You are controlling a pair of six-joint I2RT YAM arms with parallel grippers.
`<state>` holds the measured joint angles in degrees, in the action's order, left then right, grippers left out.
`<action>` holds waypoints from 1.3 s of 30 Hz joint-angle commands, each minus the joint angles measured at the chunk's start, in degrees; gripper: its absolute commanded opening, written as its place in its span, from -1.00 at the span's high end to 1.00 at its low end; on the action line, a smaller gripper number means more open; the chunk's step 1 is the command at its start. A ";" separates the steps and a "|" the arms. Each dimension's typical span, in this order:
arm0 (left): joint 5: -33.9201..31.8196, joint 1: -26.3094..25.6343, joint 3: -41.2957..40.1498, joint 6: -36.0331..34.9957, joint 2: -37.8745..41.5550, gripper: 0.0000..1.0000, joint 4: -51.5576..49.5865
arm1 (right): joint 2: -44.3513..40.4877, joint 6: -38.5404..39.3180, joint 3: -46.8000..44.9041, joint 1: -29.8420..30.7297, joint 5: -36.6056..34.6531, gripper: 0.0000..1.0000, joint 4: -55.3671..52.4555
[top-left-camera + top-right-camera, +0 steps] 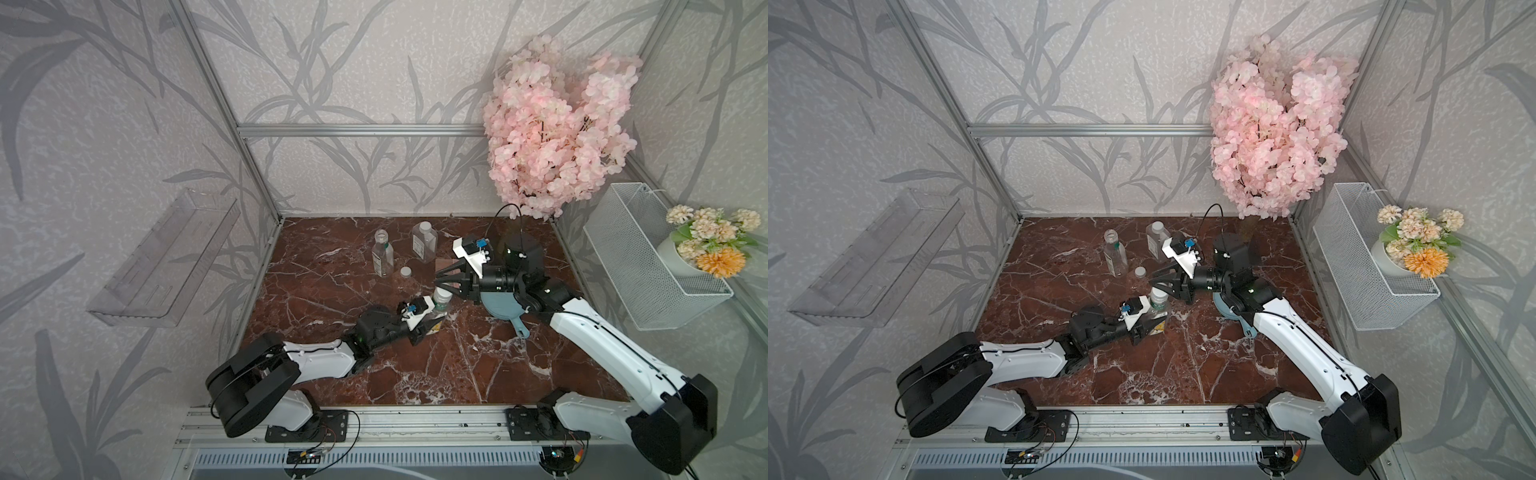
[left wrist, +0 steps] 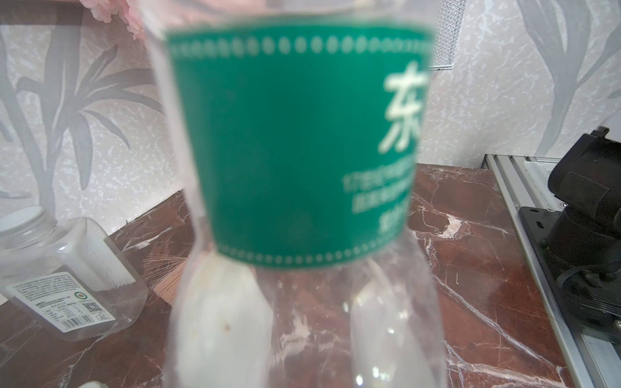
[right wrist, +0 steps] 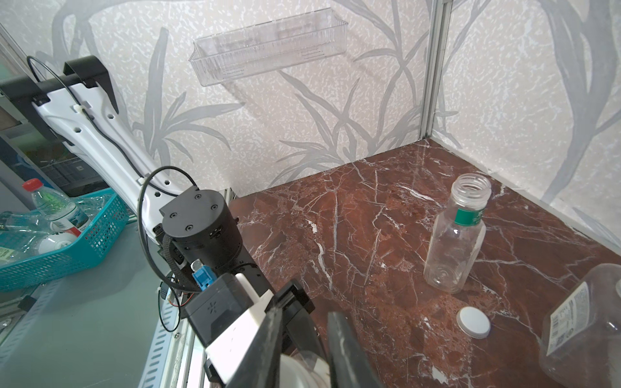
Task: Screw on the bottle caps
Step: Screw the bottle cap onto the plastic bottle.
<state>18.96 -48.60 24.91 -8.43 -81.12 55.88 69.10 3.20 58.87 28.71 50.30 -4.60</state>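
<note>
judging by what stands around the grippers on the veined red-brown marble tabletop (image 1: 374, 353), the task is taken to be about midway. the squarer clear bottle (image 1: 424, 245), just beyond the right gripper (image 1: 437, 280), is seen with a white cap (image 1: 424, 227) seated on its neck; how tight it is cannot be told. the held round bottle (image 1: 439, 306), thin clear plastic with a glossy green label, is kept upright and clamped at its lower body by the left gripper (image 1: 434, 322). the held bottle's cap (image 1: 441, 295), smooth, white and round, is already seated on the neck, and the right gripper is empty and clear of it. ahead of the right gripper's fingertips the open round bottle (image 1: 382, 255) is left uncapped, its threaded mouth bare. the loose cap (image 1: 405, 272) is found lying flat beside it, a small white disc.
</note>
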 commanded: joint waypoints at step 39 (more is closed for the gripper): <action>6.88 0.17 1.20 2.59 3.00 0.60 3.71 | -4.21 23.75 3.49 -3.13 15.47 -0.51 -7.93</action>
<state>24.34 -48.60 24.91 -5.91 -79.15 59.18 64.62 22.59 59.53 24.49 64.05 -8.05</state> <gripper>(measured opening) 0.390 0.758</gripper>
